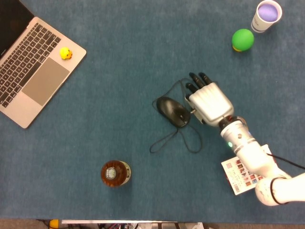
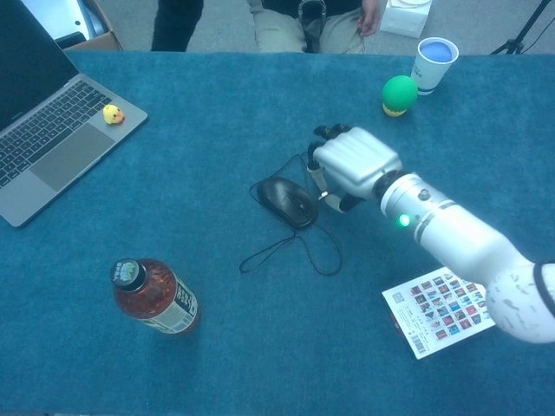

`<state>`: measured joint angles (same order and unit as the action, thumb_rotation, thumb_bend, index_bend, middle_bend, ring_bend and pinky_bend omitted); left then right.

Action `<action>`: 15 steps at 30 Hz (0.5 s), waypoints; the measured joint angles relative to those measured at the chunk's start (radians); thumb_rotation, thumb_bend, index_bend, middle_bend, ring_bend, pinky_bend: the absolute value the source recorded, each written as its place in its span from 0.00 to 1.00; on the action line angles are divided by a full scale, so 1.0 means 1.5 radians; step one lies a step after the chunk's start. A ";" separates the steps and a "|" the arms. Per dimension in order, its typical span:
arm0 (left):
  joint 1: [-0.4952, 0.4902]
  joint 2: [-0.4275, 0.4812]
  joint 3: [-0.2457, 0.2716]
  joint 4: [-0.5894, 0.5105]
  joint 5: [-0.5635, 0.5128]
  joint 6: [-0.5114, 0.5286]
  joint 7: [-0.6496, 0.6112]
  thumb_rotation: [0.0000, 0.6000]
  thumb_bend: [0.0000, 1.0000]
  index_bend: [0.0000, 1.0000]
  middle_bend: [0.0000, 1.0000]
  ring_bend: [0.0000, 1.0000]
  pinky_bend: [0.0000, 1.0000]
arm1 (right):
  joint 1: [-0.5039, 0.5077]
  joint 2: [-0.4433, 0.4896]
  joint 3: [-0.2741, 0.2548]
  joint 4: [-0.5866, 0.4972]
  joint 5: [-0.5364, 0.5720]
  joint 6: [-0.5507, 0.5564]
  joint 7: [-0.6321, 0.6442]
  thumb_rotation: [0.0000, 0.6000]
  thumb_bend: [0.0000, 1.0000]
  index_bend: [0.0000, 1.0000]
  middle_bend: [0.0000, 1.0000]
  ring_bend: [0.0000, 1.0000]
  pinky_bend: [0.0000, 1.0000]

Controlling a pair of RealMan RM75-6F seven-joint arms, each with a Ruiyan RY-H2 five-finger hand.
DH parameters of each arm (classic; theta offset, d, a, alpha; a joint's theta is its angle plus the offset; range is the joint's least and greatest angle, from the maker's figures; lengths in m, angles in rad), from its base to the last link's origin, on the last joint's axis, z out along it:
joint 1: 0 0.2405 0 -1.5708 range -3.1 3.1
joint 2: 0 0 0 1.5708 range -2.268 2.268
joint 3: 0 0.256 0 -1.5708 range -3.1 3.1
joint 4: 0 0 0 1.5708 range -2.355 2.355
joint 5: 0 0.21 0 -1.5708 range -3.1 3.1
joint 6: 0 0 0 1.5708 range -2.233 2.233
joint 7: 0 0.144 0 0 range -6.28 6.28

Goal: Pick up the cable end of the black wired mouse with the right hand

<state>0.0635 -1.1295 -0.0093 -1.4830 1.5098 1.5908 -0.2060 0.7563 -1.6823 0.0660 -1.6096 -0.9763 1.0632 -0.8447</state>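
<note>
- Blue cloth covers the table (image 2: 217,364); nearest the robot are an upright bottle (image 2: 154,296) and a printed card (image 2: 440,309).
- Mid-table sits the mouse (image 1: 173,111), black, low and oval, with a thin black cable (image 1: 171,137) looping loosely toward the robot and a second loop running away from it, under the right hand (image 1: 208,101).
- The right hand is seen back-up just right of the mouse, fingers (image 1: 196,81) curled down over the far cable loop; whether the cable is pinched cannot be told, as the palm side is hidden.
- The cable's plug end cannot be made out; it is judged to lie beneath the hand.
- A good grasp would be made by pinching the end alone, and lifting should be slow so the mouse is not dragged.
- Farther off are a laptop (image 1: 33,67), a green ball (image 1: 242,39) and a cup (image 1: 266,15).
- The left hand is not seen.
</note>
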 measured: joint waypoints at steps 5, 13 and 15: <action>-0.001 0.001 0.001 -0.008 0.005 0.000 0.007 1.00 0.15 0.28 0.21 0.16 0.09 | -0.010 0.048 0.031 -0.076 -0.025 0.020 0.065 1.00 0.37 0.64 0.27 0.01 0.12; 0.001 0.007 0.001 -0.019 0.007 0.006 0.014 1.00 0.15 0.28 0.21 0.16 0.09 | -0.024 0.117 0.100 -0.193 -0.067 0.034 0.218 1.00 0.37 0.65 0.28 0.01 0.12; 0.002 0.009 0.001 -0.020 0.007 0.008 0.014 1.00 0.15 0.28 0.21 0.16 0.09 | -0.027 0.121 0.109 -0.204 -0.083 0.041 0.243 1.00 0.37 0.65 0.28 0.01 0.12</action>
<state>0.0671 -1.1158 -0.0077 -1.5131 1.5199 1.6025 -0.1846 0.7155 -1.5003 0.2300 -1.9155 -1.1009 1.1252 -0.4805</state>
